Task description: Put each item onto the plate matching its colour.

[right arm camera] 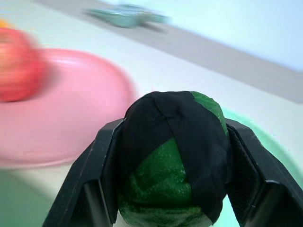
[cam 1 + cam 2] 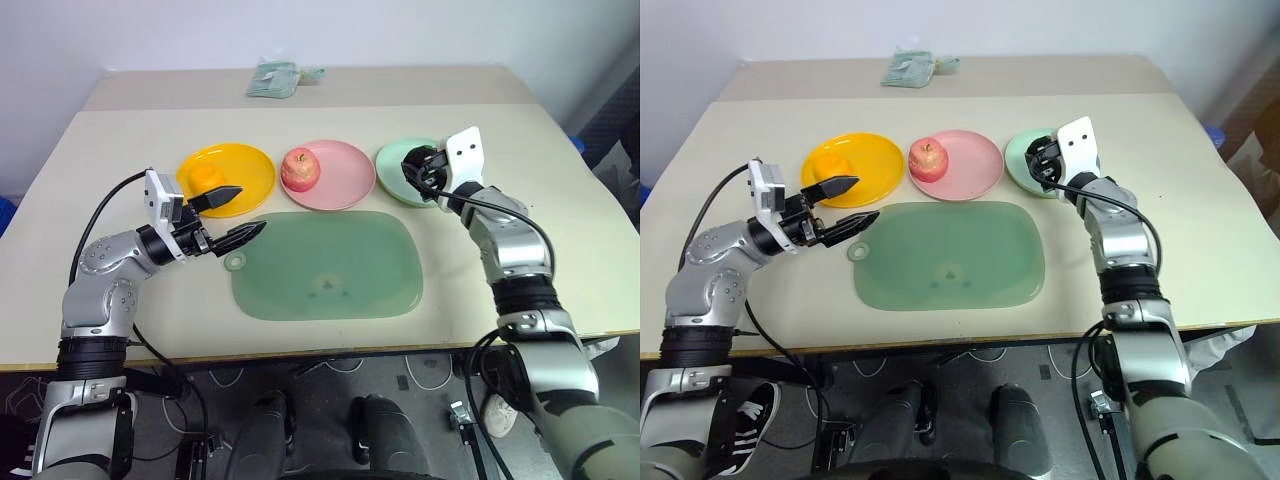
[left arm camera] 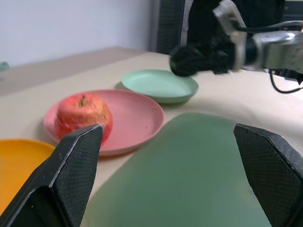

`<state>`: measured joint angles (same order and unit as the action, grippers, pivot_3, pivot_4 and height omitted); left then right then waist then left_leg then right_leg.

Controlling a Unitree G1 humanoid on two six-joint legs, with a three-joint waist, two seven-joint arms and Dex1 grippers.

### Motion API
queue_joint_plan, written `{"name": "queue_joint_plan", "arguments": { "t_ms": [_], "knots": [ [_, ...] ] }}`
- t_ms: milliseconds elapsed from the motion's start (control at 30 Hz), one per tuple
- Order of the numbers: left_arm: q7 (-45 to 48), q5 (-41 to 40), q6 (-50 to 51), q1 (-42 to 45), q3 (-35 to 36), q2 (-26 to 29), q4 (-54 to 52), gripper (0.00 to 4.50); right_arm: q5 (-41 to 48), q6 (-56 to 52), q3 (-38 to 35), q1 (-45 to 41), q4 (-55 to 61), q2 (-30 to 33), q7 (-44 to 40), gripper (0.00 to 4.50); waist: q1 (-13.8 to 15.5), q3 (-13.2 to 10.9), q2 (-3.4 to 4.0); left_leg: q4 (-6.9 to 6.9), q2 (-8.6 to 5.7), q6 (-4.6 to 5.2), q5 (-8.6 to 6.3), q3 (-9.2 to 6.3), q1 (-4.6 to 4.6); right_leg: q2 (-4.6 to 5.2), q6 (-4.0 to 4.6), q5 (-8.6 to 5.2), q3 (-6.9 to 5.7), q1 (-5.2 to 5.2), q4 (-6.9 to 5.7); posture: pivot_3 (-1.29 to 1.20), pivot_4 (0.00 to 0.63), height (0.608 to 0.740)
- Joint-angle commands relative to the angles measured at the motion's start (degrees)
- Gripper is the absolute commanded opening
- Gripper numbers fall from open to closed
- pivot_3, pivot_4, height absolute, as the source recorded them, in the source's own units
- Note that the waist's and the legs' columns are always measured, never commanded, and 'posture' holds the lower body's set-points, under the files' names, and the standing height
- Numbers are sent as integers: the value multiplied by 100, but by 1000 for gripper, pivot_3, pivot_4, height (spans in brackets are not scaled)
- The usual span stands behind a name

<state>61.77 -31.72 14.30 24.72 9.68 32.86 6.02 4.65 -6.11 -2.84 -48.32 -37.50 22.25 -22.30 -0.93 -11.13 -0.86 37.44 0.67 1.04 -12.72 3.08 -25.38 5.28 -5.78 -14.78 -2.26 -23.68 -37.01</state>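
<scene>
Over the pale mint green plate [image 2: 390, 160], my right gripper [image 2: 420, 170] is shut on the dark green lumpy fruit [image 1: 163, 175], which sits between its two black fingers above the plate's near side. A red-pink apple [image 2: 300, 168] rests on the pink plate [image 2: 348, 178]. On the yellow-orange plate [image 2: 252, 160] lies the round orange citrus [image 2: 205, 178]. My left gripper [image 2: 251, 208] hangs open and holds nothing, at the near right edge of the yellow-orange plate, pointing toward the mat.
A large translucent green mat [image 2: 330, 265] lies in front of the plates. A folded pale green cloth [image 2: 275, 78] sits at the back of the beige table [image 2: 120, 130]. The table's front edge runs close to my arms.
</scene>
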Motion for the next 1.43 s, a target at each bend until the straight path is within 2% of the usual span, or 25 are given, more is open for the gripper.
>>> {"name": "queue_joint_plan", "arguments": {
  "t_ms": [33,100,200,367,533,667,767,867,1033,1267,1433],
  "knots": [
    [-16,-102,59,-70,29,24,-387,4500,37,513,-171,-511,-919,-164,89,2734,-11,0,0,-2,0,-1,1,1,0,0,0,0,1,-1,0,0,150,740],
    [-45,-154,140,-161,88,49,-531,4500,159,654,-277,-682,-1307,-186,-61,3280,-10,-1,1,-5,0,-1,1,4,0,0,0,0,4,-3,0,0,150,740],
    [-12,-350,425,-370,186,162,-787,4500,99,1121,-133,-662,-1163,-171,-418,4471,-10,-1,2,-10,0,-1,1,4,0,1,0,0,5,-3,0,0,150,740],
    [501,-831,889,-724,549,759,-910,4500,641,997,-101,-269,-78,-218,-1698,4471,-21,-2,3,-14,5,-2,2,5,1,-3,0,0,8,-9,-1,0,150,740],
    [630,-892,969,-1007,624,978,-1085,4500,1774,-207,-151,336,1760,-38,-2966,4471,30,-1,4,-15,5,-4,2,3,2,0,1,0,8,-7,0,0,150,740],
    [456,-802,816,-1169,649,827,-1175,4500,2080,-1230,194,858,2598,562,-3906,4471,53,-1,3,-13,0,-4,2,-1,1,10,1,0,6,-6,0,0,150,740],
    [321,-659,685,-1305,558,722,-1276,4500,1672,-962,795,1432,2934,1262,-4856,4471,45,1,1,-14,-2,-4,1,-4,3,23,2,-1,3,-4,4,0,150,740],
    [195,-562,560,-1377,551,632,-1317,4500,1767,-976,841,1523,3048,1359,-5055,4471,-11,-2,5,-17,-2,-3,1,-2,4,24,3,-1,4,-6,4,0,150,740],
    [97,-544,311,-1347,638,474,-1250,4500,1399,-361,809,1638,3061,1502,-5042,4471,16,-3,8,-18,2,-4,2,8,3,18,4,0,15,-19,-5,0,150,740],
    [137,-444,211,-1191,328,300,-1074,4500,1478,-521,543,2061,3547,1615,-4696,4471,84,-1,4,-12,-6,-4,1,8,2,21,3,0,11,-12,1,0,150,740],
    [47,-339,123,-1259,176,106,-1144,4500,1404,-575,602,1931,3558,1538,-4545,4471,58,-1,4,-13,-4,-4,2,6,2,26,3,0,11,-11,1,0,150,740]
  ]
}}
